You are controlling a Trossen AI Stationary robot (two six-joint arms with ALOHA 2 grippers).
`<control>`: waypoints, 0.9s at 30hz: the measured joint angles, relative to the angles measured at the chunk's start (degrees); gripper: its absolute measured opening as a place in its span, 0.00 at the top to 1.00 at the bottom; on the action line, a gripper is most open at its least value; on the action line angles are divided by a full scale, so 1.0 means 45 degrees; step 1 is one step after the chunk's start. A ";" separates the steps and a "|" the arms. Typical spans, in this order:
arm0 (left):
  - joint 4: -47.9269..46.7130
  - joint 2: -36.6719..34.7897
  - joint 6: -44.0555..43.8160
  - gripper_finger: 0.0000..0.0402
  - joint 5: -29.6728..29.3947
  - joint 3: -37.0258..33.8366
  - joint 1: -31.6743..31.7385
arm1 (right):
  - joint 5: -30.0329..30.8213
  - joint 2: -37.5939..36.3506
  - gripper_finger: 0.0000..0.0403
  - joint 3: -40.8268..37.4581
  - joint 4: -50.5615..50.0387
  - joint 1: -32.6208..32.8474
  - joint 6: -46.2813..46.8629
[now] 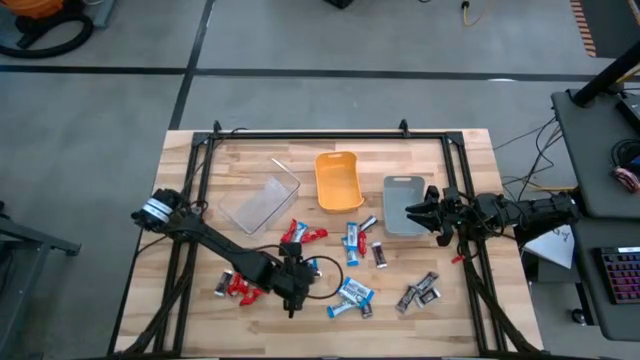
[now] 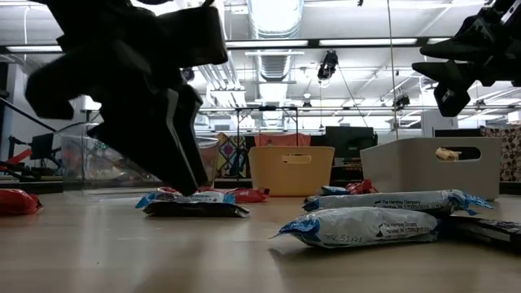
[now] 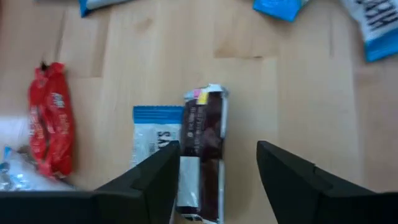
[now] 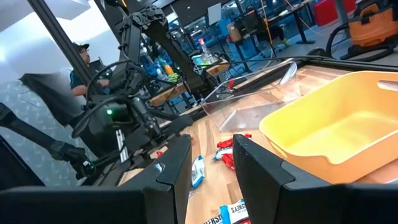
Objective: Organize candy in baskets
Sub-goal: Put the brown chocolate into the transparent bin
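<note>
Straddling a dark candy bar [image 3: 205,149] on the counter [image 3: 298,93], the left end effector [image 3: 214,180] is closing, fingers about half apart.

Setting: robotics lab or workshop, large open hall. Wooden table [image 1: 340,300] with black metal frame stands on a bare grey concrete floor [image 1: 300,40] marked with dark lines. Orange shop vacuum [image 1: 40,20] with black hose at upper left of the high view; it shows again at upper right of the right wrist view. Loose cables [image 1: 540,150] and a desk with a keyboard [image 1: 622,275] at the right edge. Low view: exposed ceiling with a silver duct [image 2: 273,20] and strip lights at top centre, monitors and workbenches behind. Right wrist view, upper left: a person [image 4: 84,59] among further rigs.
</note>
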 joint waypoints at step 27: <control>0.0138 0.1137 0.0184 0.96 -0.0244 0.0034 -0.0010 | 0.0006 0.0000 0.73 0.0000 0.0026 0.0000 0.0003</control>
